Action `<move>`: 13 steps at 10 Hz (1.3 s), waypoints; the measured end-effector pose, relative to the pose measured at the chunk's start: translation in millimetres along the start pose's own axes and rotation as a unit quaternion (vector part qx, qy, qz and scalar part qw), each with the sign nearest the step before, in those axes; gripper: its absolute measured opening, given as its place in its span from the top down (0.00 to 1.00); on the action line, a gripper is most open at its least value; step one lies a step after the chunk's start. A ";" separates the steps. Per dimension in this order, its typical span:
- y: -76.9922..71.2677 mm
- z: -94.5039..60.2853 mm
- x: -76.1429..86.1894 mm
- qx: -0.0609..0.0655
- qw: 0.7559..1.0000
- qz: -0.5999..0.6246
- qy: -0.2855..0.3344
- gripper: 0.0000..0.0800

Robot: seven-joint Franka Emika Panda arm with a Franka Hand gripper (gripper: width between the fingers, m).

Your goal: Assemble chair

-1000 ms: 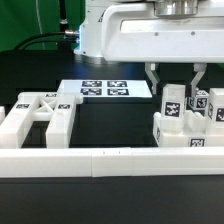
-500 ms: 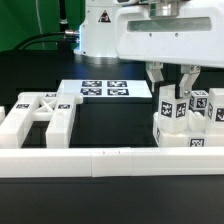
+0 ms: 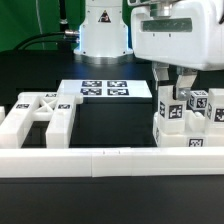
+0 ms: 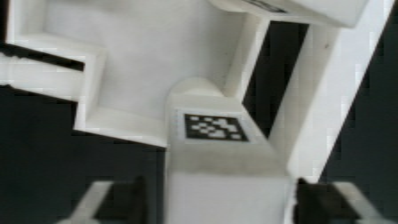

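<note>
Fingers (image 3: 161, 78) closed on an upright chair leg (image 3: 171, 110), one at each side; the leg stands among clustered parts (image 3: 200, 125) at the exterior view's right, behind the border rail (image 3: 100, 160); open worktop (image 3: 115, 125) separates it from the X-braced frame (image 3: 40, 112).

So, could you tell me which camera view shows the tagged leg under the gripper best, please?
The wrist view: the leg sits large and central, its tag sharp, between the gripping fingers. The exterior view shows it small, upright among other white parts, its top between the fingers.
</note>
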State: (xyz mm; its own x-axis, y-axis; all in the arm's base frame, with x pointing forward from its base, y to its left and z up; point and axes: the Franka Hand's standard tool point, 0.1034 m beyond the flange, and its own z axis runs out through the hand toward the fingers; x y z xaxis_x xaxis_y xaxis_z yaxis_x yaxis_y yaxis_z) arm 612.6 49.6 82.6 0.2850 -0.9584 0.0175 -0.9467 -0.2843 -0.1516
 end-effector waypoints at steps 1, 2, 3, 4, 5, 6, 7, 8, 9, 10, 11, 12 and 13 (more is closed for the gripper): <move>3.5 1.6 -4.4 -0.017 1.000 -0.011 -0.009 0.27; 2.7 3.5 -5.3 -0.019 0.999 -0.043 -0.011 0.27; 2.4 4.3 -6.5 -0.021 0.994 -0.102 -0.011 0.20; 1.6 3.8 -5.3 -0.019 0.984 -0.174 -0.011 0.19; 0.9 3.5 -4.9 -0.019 0.976 -0.217 -0.011 0.19; -0.4 3.2 -4.5 -0.017 0.964 -0.265 -0.011 0.19; -0.1 3.9 -3.5 -0.017 0.950 -0.311 -0.011 0.19; 0.0 4.2 -3.3 -0.016 0.933 -0.359 -0.011 0.19; -0.3 3.8 -2.9 -0.016 0.917 -0.398 -0.012 0.19; -0.4 3.6 -2.5 -0.015 0.907 -0.421 -0.012 0.19; -0.1 3.4 -1.7 -0.012 0.885 -0.466 -0.009 0.19; 0.6 3.8 -1.8 -0.011 0.872 -0.490 -0.006 0.19; 0.7 4.0 -0.5 -0.009 0.861 -0.508 -0.003 0.19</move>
State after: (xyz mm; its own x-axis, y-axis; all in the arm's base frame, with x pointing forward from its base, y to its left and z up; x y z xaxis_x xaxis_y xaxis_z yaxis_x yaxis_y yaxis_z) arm 612.4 49.9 78.5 0.9686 -0.2143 0.1260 -0.2101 -0.9766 -0.0455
